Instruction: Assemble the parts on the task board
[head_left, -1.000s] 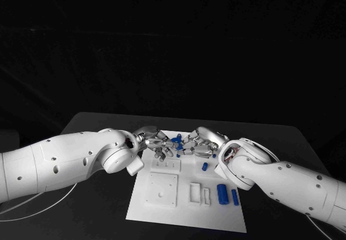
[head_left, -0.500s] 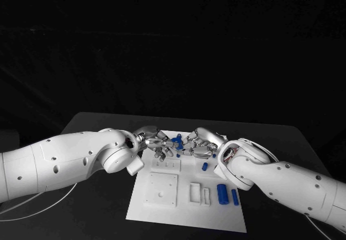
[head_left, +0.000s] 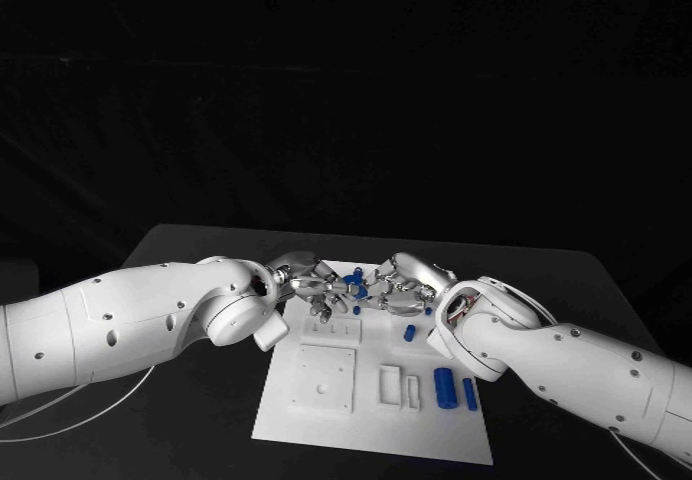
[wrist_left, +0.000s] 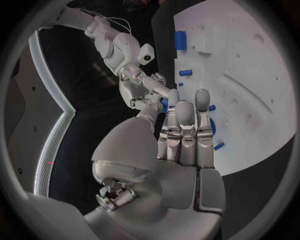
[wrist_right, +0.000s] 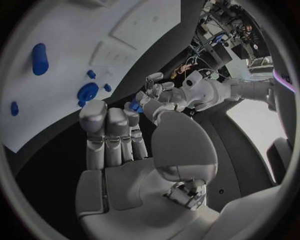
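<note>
Up at the far end of the task board (head_left: 368, 420), the left hand (head_left: 310, 290) and the right hand (head_left: 398, 287) meet, fingers together on one small blue part (head_left: 353, 287) held between them. Two more blue parts (head_left: 454, 388) lie on the board's near right side.

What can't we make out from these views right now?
- Head view: the blue part between the left hand and right hand is mostly covered by fingers; which hand holds it, and its shape, cannot be told.
- Left wrist view: the hand's own fingers cover the round blue part.
- Head view: task board sockets under both hands are hidden.
</note>
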